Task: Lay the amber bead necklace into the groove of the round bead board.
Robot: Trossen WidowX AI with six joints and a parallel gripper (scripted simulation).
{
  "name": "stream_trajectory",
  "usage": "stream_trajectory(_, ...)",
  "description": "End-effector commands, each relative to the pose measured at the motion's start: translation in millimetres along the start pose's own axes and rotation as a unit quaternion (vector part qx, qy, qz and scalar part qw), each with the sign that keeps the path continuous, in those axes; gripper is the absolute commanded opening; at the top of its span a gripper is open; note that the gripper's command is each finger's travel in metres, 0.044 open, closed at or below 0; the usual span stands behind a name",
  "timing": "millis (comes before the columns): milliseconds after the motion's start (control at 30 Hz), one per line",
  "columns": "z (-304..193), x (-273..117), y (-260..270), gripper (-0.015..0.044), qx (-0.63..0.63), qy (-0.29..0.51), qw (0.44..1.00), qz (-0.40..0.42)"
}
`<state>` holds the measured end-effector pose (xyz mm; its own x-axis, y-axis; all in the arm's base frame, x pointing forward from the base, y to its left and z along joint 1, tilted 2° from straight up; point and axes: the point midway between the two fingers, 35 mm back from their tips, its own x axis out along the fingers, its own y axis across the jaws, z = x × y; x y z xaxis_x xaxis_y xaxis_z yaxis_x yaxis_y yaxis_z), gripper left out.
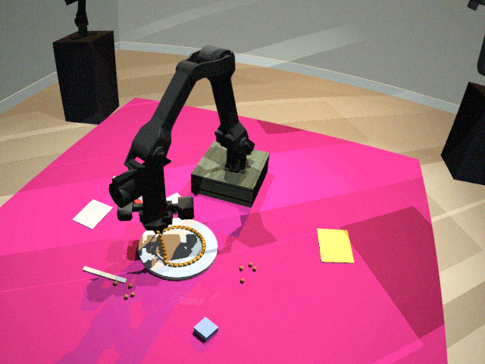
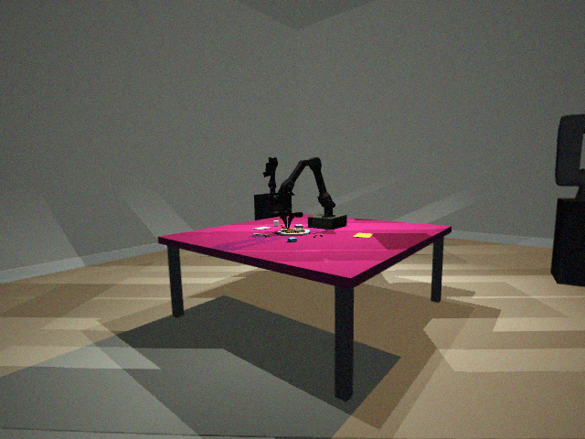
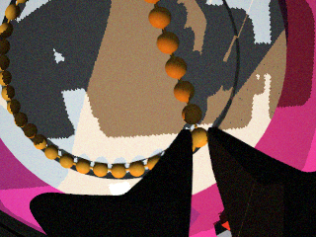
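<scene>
The amber bead necklace [image 1: 204,246] [image 3: 118,171] lies on the round bead board [image 1: 211,252] [image 3: 25,158]. Its curved part follows the groove around one side. Another run of beads cuts nearly straight across, inside the bare groove arc [image 3: 238,56] seen in the wrist view. My gripper [image 1: 158,231] [image 2: 288,229] [image 3: 198,136] is shut on a bead of the necklace, low over the board's left part in the top view. The held bead is at the end of the straight run in the wrist view. The fingers hide the beads beside it.
Loose amber beads [image 1: 242,280] [image 1: 130,286] lie right and front-left of the board. A white strip [image 1: 104,274] lies front-left, a blue block [image 1: 205,327] in front, a yellow sheet [image 1: 336,245] right and a cream sheet [image 1: 92,214] left. Red and white things are partly hidden behind the gripper.
</scene>
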<state>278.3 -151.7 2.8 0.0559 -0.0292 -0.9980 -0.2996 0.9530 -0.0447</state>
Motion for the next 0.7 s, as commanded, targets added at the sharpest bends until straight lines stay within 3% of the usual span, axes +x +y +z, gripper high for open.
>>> stream_trajectory(0,-0.8,-1.1,-4.4,0.0,-0.001,-0.002,1.0,0.0)
stream_trajectory(267,-0.8,6.6,-4.4,0.0,-0.001,-0.002,1.0,0.0)
stream_trajectory(667,-0.9,3.1,-4.8,0.0315,0.002,-0.001,1.0,-0.001)
